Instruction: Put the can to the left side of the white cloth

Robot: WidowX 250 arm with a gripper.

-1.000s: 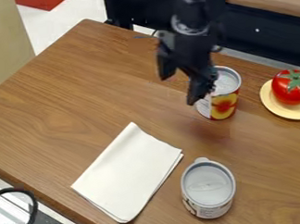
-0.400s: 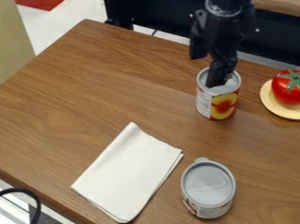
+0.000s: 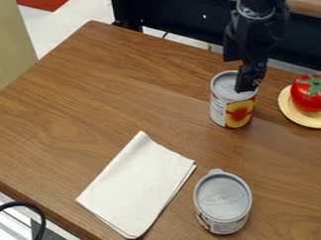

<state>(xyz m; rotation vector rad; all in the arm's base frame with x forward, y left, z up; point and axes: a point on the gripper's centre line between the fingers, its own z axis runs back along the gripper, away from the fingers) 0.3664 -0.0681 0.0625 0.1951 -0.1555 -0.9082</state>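
Note:
My gripper (image 3: 239,73) is over the back right part of the table, open, its two fingers apart with nothing held. One finger overlaps the rim of an upright can (image 3: 238,112) with a yellow and red fruit label; whether they touch I cannot tell. Nearer the front stands a second upright can (image 3: 222,204), grey-topped with a pull tab, just right of the white cloth (image 3: 139,184). That cloth lies folded and flat near the table's front left edge.
A red tomato (image 3: 311,93) rests on a small yellow plate (image 3: 299,118) at the right, beside the fruit-labelled can. The wooden table's (image 3: 90,99) left edge runs down to metal equipment and a black cable (image 3: 39,223) at lower left.
My gripper has moved rightward across the back of the table, and is now over the fruit-labelled can's right rim. Both cans and the cloth have stayed in place.

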